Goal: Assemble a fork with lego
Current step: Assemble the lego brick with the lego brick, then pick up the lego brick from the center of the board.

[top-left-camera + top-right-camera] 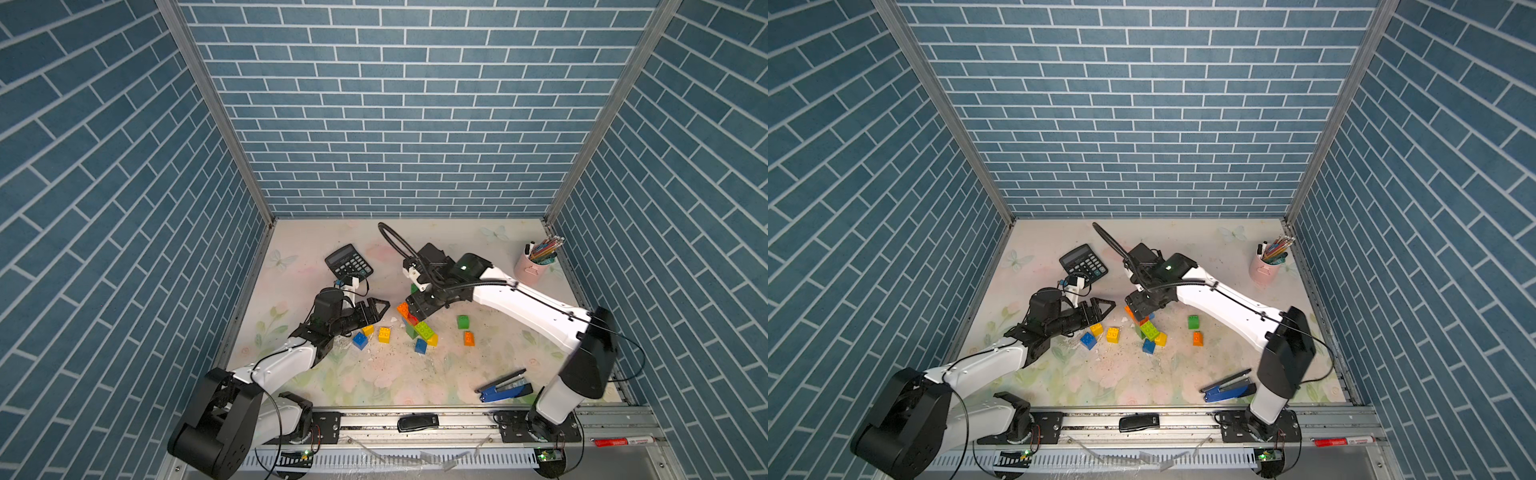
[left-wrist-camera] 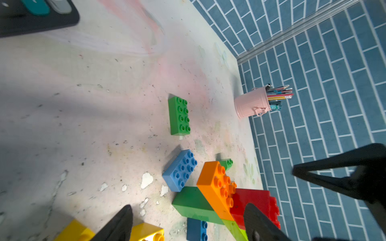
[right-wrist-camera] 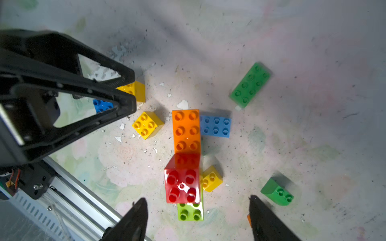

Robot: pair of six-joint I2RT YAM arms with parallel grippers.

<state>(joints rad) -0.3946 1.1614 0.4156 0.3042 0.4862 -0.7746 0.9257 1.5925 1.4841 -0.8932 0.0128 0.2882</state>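
At the far right corner of the flower-printed counter (image 1: 374, 386) stands a pink metal bucket-shaped pot (image 1: 528, 272). It holds a bunch of coloured pencils and pens (image 1: 546, 247), whose tips rise above the rim.

A black calculator (image 1: 348, 261) lies at the far left; the marks on its keys are too small to read. On the front rail lies a red marker (image 1: 623, 441) with a white label, whose print is also not readable. A blue stapler (image 1: 503, 386) lies near the front right.

The lego (image 1: 419, 328) is in the middle of the counter, as one close group with loose bricks around it. In the right wrist view an orange oblong brick (image 3: 186, 131), a red square brick (image 3: 181, 185) and a lime brick (image 3: 190, 212) sit together in one line. A light-blue oblong brick (image 3: 216, 126) is just beside the orange one.

The right claw (image 3: 197, 199) hangs directly above this group. Its jaws are spread wide, with the red brick below them, so it pinches nothing.

The left claw (image 1: 377, 308) is also spread and empty. It hovers near the left side of the group, above two yellow square bricks (image 1: 384, 334).
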